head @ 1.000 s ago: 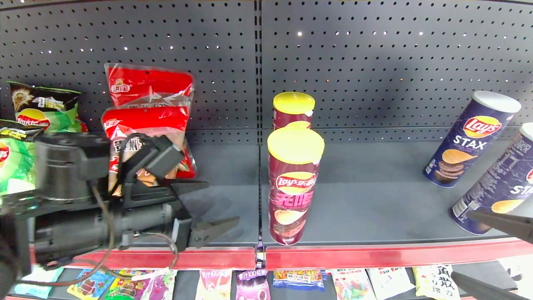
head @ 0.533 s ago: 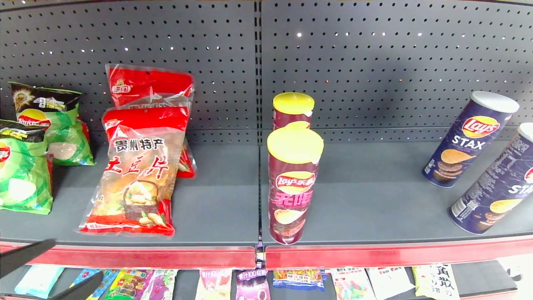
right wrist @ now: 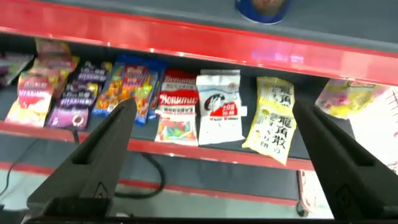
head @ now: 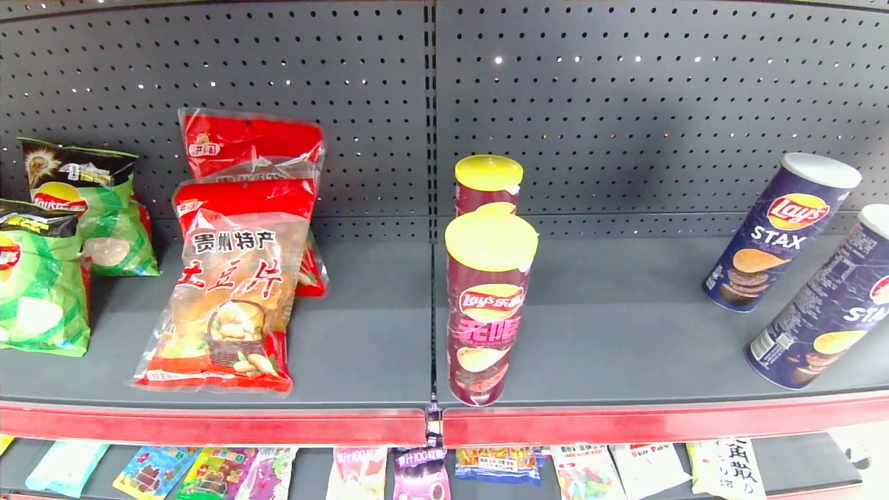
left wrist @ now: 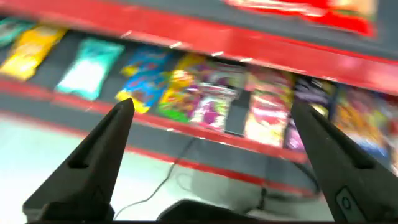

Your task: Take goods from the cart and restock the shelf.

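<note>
Standing at the middle of the grey shelf (head: pixel 625 319) is a maroon crisp canister (head: pixel 488 305) with a yellow lid, upright near the red front edge (head: pixel 625 420), and a second maroon canister (head: pixel 488 182) stands just behind it. To their left a red-topped clear bag (head: pixel 226 292) of potato slices leans back against another red bag (head: pixel 250 142), and two green crisp bags (head: pixel 42 285) stand at the far left. Two dark blue canisters (head: pixel 781 229) stand at the far right and appear tilted.

Such goods will likely handle in two ways. The canisters look light, stiff and smooth-walled, so a hold across the middle of the tube, firm but not crushing, should suit them. The bags look soft, crinkly and slippery, with brittle contents, so the flat top seal is the safer place to pinch.

Both arms hang below the red edge. The left gripper (left wrist: pixel 211 106) has its fingers spread wide with nothing between them and faces small bright packets (left wrist: pixel 205 99) on the lower shelf. The right gripper (right wrist: pixel 212 106) is likewise spread and empty, facing a row of small sachets (right wrist: pixel 214 109). By this reading, the next item has yet to be fetched from the cart.
</note>
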